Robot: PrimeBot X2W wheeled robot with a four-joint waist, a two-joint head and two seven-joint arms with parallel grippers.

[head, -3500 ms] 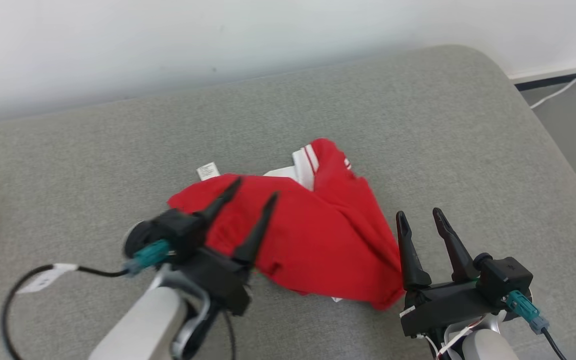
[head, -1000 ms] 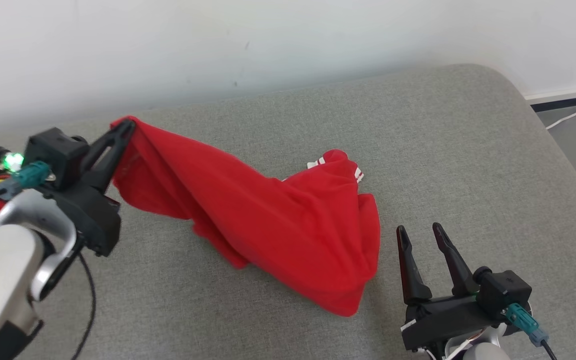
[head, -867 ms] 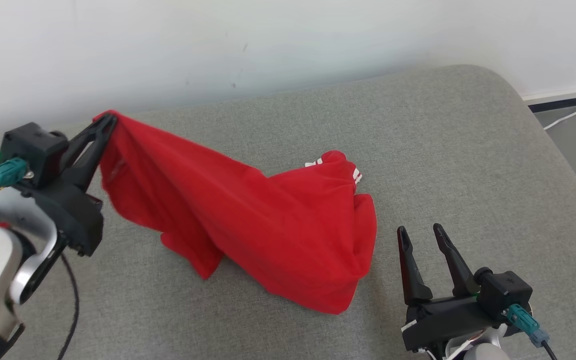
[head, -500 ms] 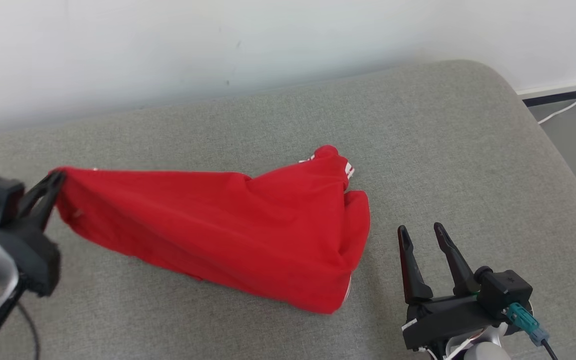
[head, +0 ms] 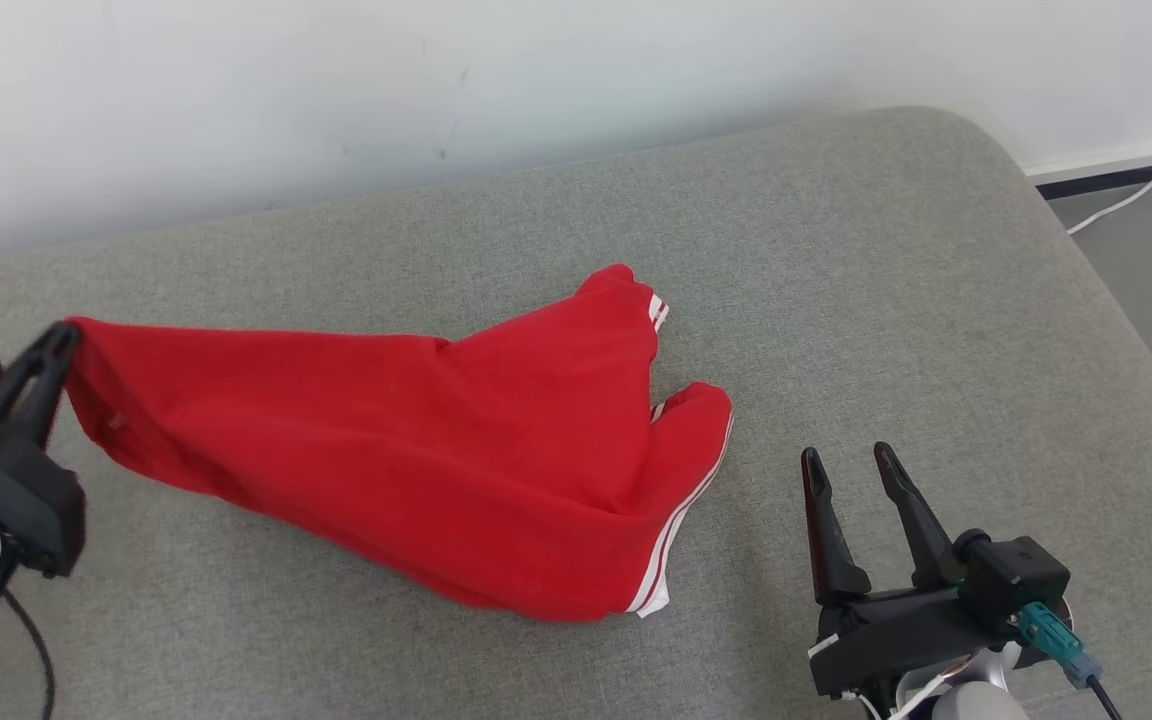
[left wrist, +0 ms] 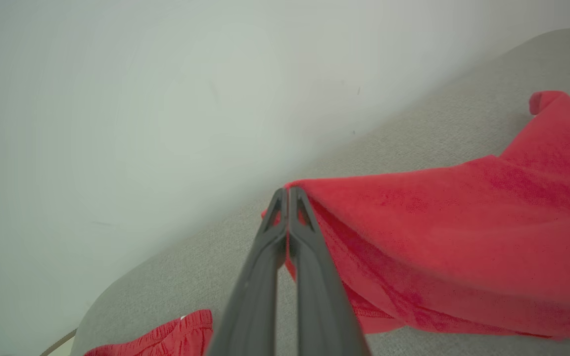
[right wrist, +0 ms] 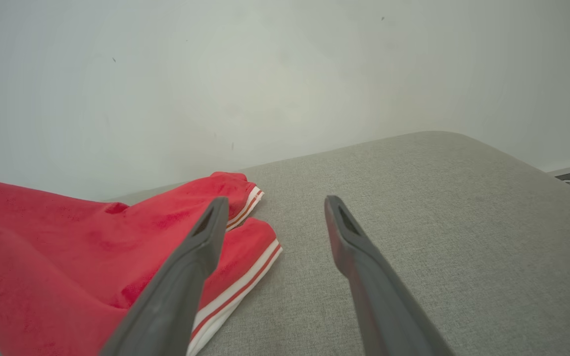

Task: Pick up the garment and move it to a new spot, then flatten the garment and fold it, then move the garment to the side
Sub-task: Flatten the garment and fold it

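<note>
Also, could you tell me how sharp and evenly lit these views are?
Head view: even, soft light, faint shadow under the garment on the cushion. Left wrist view: cloth slightly smeared beside the left gripper. Right wrist view: the right gripper looks soft and stretched close up.

Red garment [head: 416, 470] with white stripes on grey cushion [head: 886, 300].

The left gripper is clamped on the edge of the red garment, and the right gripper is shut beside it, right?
One slip: the right gripper is open, with its fingers spread and empty, as the right wrist view shows. The left gripper is indeed clamped on the edge of the red garment.
</note>
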